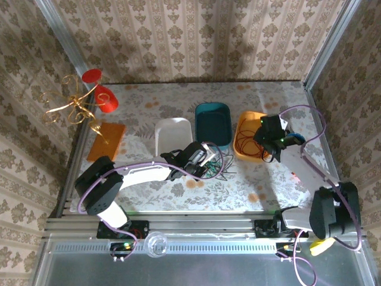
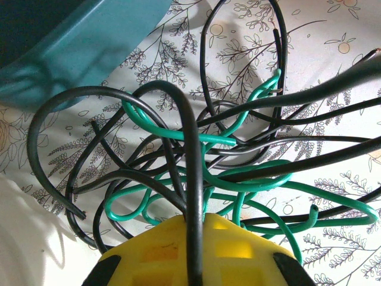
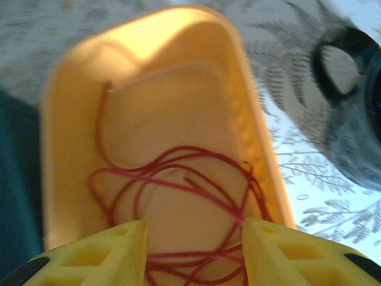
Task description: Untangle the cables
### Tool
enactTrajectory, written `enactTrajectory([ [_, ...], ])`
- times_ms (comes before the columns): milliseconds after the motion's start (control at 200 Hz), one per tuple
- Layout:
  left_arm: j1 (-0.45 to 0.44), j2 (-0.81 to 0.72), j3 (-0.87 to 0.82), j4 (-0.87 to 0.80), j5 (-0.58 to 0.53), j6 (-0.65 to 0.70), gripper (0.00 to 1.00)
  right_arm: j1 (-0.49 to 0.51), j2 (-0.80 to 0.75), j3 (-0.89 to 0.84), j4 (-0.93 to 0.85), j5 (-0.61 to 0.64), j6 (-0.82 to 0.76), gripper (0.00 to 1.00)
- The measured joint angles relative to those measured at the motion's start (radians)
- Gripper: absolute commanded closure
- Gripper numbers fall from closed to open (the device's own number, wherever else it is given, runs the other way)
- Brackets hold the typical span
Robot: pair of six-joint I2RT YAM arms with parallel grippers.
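The right pincer (image 3: 191, 232) stands apart; just below, the red cable (image 3: 178, 179) lies freed in the orange tray (image 3: 77, 119). The left pincer (image 2: 191, 229), together, seems clamped on a black cable (image 2: 193, 149) to pull it from the green cable (image 2: 250, 179) beyond.

Colours over a leaf-printed cloth
Red cable (image 3: 178, 152) in an orange tray (image 3: 155, 65); green cable (image 2: 172, 134) and black cables (image 2: 191, 179) over the white tablecloth (image 2: 351, 65) — grey fern sprigs, pale orange fruit.

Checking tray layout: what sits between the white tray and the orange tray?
The teal tray lies between the white tray and orange tray, top view.
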Motion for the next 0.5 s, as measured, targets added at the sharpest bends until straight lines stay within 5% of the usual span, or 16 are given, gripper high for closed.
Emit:
enactTrajectory([
  [185,0.008,0.0,0.0,0.006,0.011,0.0,1.0,0.094,-0.104,-0.035,0.024,-0.195,-0.123,0.49],
  [500,0.014,0.002,0.0,0.007,0.026,0.0,1.0,0.276,-0.016,-0.053,-0.075,-0.579,-0.338,0.48],
])
